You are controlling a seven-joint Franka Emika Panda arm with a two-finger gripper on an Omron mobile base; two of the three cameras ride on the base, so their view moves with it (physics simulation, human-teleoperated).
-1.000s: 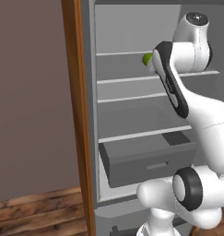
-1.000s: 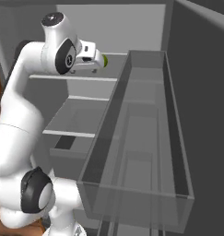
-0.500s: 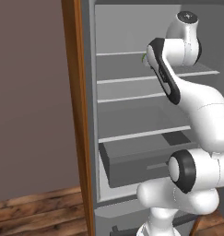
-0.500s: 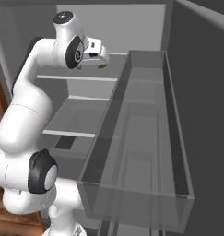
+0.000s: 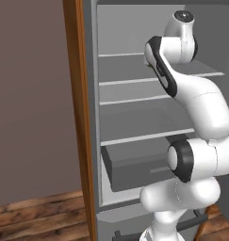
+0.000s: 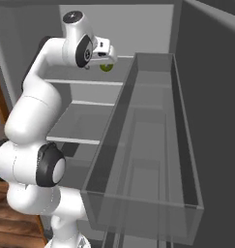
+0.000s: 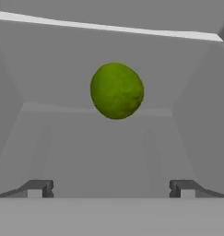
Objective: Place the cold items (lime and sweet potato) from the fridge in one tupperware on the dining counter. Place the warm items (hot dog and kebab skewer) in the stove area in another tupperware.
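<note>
**Open gripper facing the lime on the upper fridge shelf**

The lime (image 7: pixel 116 91) lies on an upper shelf (image 6: pixel 80 80) of the open fridge (image 5: pixel 134 117), toward the back part of this shelf and near the middle of its width. In the hand view it sits about in the middle between the two side walls, with free shelf surface to both sides and in front of it. The back wall is close behind it.

In the right base view the lime (image 6: pixel 107 67) is partly covered by the robot hand. On the right side, the transparent door bin (image 6: pixel 148 145) stands close to the shelf edge and makes the space there narrow.

The gripper (image 7: pixel 111 189) is wide open. Its two fingertips (image 7: pixel 39 188) stand far apart, wider than the lime. They hold nothing and touch nothing; the lime is apart from them, ahead.
</note>
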